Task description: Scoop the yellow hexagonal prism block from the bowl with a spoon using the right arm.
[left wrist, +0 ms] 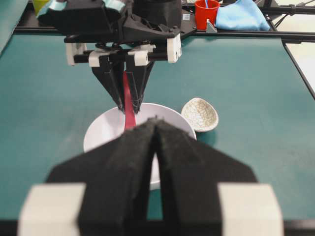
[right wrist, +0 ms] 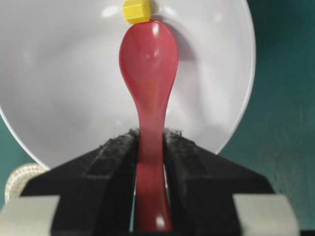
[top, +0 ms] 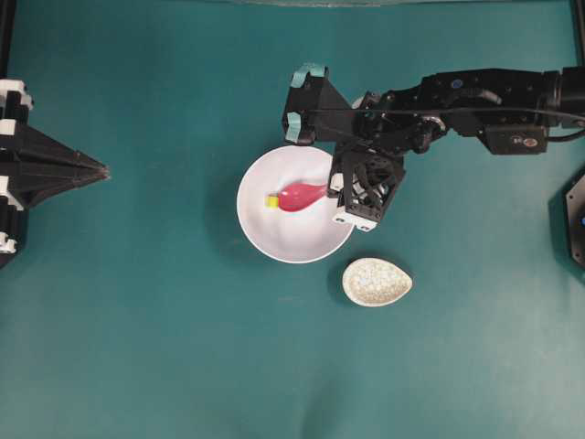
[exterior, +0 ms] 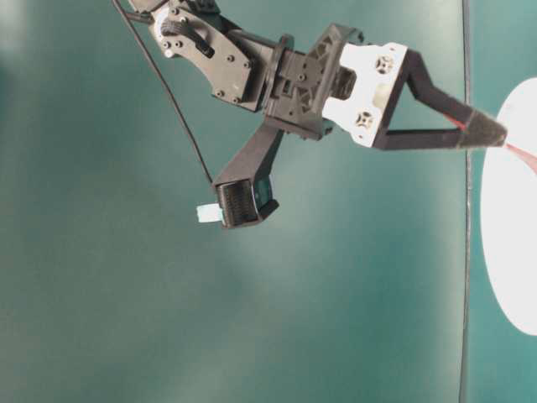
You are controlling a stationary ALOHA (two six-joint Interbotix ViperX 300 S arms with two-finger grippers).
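Clamping the spoon [right wrist: 148, 59] by its handle, the right gripper [right wrist: 150, 142] reaches its scoop into the bowl [right wrist: 59, 78], likely to slide under the yellow block [right wrist: 136, 11] touching its tip. The spoon's long axis runs straight from the jaws toward the block; the left gripper [left wrist: 155, 129] rests pressed together, well apart

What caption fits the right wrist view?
Right pincer holds glossy pink-red spoon, tip at tiny yellow hexagonal block in large white bowl.

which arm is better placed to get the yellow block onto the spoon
Right. Its hand already grips the spoon, scoop tip at the yellow block inside the bowl. The left hand sits shut, far away.
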